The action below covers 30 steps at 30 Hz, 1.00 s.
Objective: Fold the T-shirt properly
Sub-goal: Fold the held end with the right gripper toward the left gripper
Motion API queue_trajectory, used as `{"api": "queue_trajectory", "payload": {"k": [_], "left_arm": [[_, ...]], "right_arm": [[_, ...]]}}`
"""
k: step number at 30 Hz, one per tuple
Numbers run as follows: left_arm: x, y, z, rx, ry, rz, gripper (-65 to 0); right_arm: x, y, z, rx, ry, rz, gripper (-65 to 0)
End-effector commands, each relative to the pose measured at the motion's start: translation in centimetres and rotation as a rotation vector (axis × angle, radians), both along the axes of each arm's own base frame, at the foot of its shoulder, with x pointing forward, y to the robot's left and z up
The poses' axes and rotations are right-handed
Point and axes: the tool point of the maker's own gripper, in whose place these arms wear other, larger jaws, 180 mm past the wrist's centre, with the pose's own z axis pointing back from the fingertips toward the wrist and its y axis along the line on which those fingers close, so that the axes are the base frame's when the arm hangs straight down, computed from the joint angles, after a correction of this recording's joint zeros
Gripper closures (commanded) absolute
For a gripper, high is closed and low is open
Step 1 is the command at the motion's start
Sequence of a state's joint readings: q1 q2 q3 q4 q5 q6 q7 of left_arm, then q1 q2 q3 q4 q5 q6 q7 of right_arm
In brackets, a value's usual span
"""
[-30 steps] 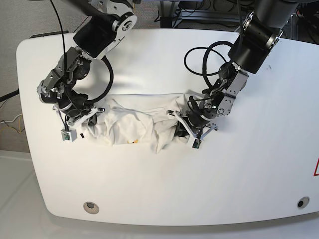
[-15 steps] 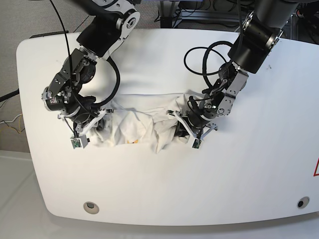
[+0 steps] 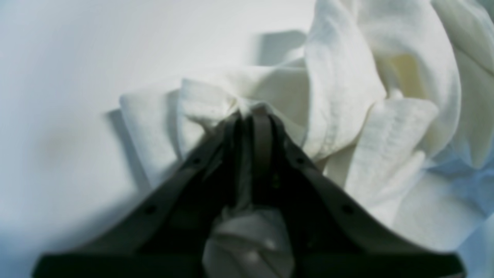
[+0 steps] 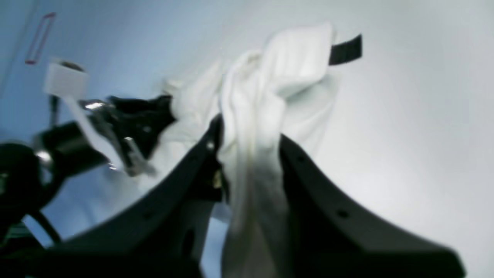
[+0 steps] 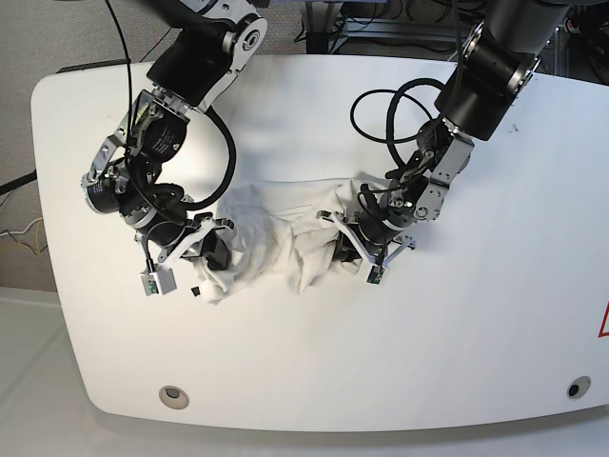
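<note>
The T-shirt [image 5: 276, 224] lies bunched in a white heap at mid table, stretched between both grippers. On the right of the base view, my left gripper [image 5: 343, 240] is shut on the shirt's right end. Its wrist view shows the jaws pinched together on a fold of white cloth [image 3: 216, 100], with more cloth caught between the fingers. On the left, my right gripper [image 5: 211, 262] is shut on the shirt's other end. Its wrist view shows a thick strip of cloth [image 4: 251, 116] running between the jaws, with the small black tag [image 4: 345, 49] sticking out beyond.
The white table [image 5: 314, 362] has a round hole [image 5: 172, 395] near its front left edge and another [image 5: 574, 388] at the front right. A black cable [image 5: 381, 114] loops above the left arm. The left arm's wrist [image 4: 115, 127] shows in the right wrist view.
My right gripper has swung toward the table's front, dragging the shirt's left end with it and bunching the cloth. The left gripper has stayed put.
</note>
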State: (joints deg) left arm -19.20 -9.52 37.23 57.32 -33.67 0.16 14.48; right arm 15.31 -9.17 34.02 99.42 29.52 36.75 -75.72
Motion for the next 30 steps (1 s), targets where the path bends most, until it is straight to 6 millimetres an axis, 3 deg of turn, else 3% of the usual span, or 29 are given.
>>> {"api": "queue_trajectory", "payload": {"k": [1,14,19,30], "left_arm": [[-3.5,0.8,-4.2,0.104,0.189,-0.011,-5.8],[-3.6,0.5,-4.2,0.099,0.191,-0.014,-5.8],[-3.7,-0.2,-4.1,0.090,0.189,-0.020,-5.8],[-4.5,-0.6,-4.6,0.084,0.207,-0.021,-5.8]], "right_arm": [[1.0,0.5,2.3,0.040,-0.077,0.009,0.0],[-0.2,4.9,1.3,0.015,-0.051,0.158,0.0],[-0.4,6.5,2.0,0.065,-0.093,0.191,0.0],[-0.7,8.0,1.6,0.184,-0.079,0.222,0.0]]}}
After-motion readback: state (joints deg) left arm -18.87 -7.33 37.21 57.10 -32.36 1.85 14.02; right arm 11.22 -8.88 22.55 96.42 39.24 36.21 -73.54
